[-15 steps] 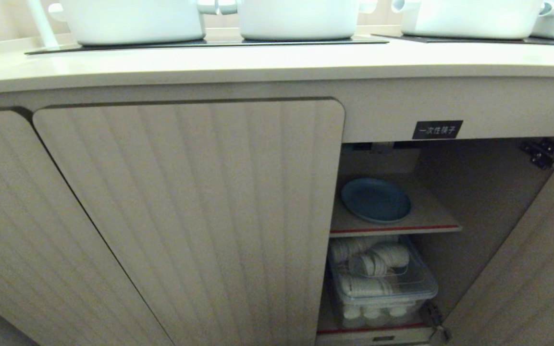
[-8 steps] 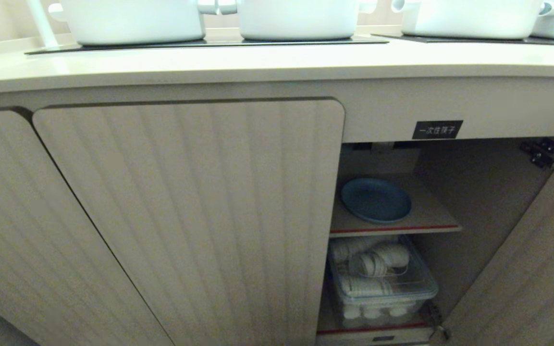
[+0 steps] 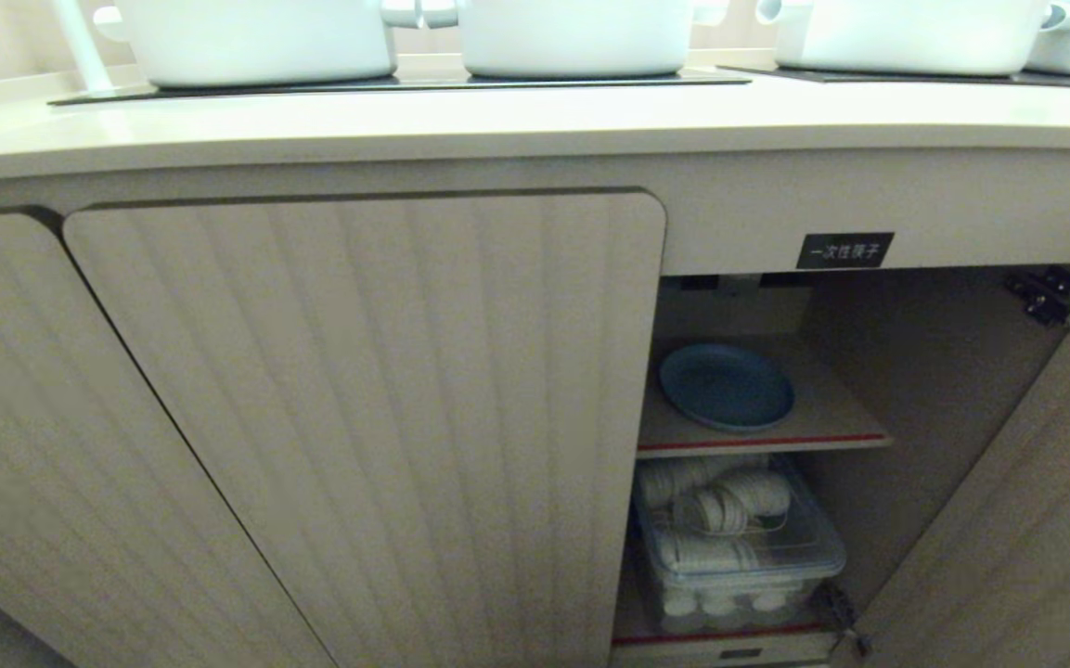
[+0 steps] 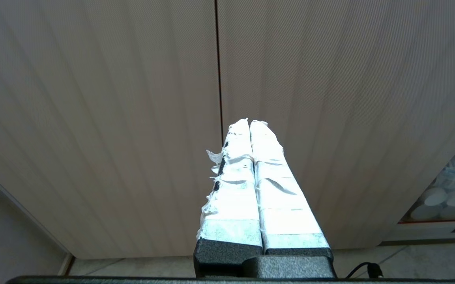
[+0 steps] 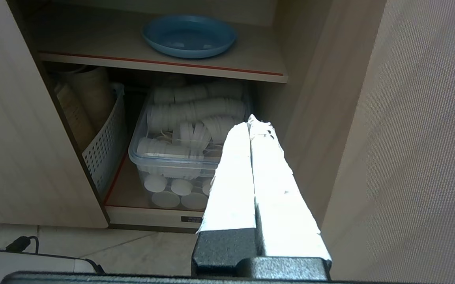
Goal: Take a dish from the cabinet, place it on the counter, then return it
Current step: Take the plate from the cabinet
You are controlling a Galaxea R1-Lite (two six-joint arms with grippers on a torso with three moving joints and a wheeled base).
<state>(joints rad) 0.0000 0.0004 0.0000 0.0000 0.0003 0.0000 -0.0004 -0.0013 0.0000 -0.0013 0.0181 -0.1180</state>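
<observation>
The light-blue dish lies flat on the inner shelf of the cabinet, whose right door stands swung open. Above runs the cream counter. My right gripper is shut and empty, held low outside the open compartment, well short of the dish. My left gripper is shut and empty, facing the closed ribbed doors. Neither arm shows in the head view.
White pots stand on black cooktop panels on the counter. Below the shelf a clear tub of white cups and a white perforated basket fill the bottom. A black label and hinge mark the opening.
</observation>
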